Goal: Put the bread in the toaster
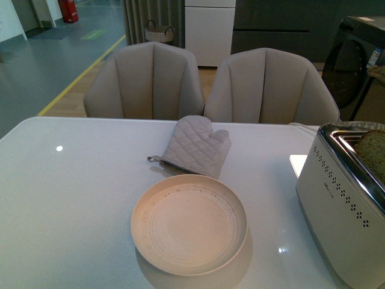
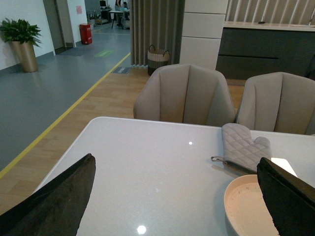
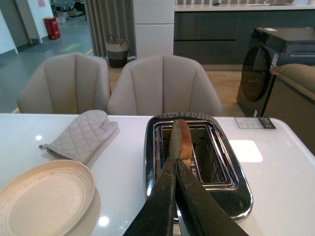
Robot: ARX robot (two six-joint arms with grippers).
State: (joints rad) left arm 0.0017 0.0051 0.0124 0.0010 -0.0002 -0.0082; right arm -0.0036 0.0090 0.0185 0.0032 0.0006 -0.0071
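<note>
The white toaster (image 1: 343,223) with a chrome top stands at the table's right edge. In the right wrist view its chrome top (image 3: 236,191) and dark slots face up. My right gripper (image 3: 175,164) is shut and empty, clear of the bread (image 3: 179,139), a tan slice standing upright on edge, partly down in the left slot. The bread's top (image 1: 373,153) shows above the toaster in the front view. My left gripper (image 2: 177,196) is open and empty above the table, left of the plate; its dark fingers (image 2: 54,201) frame the view.
An empty cream plate (image 1: 189,224) sits at the table's middle front. A grey quilted oven mitt (image 1: 195,146) lies behind it. Two beige chairs (image 1: 147,81) stand at the far edge. A dark appliance (image 3: 263,69) stands at the right rear.
</note>
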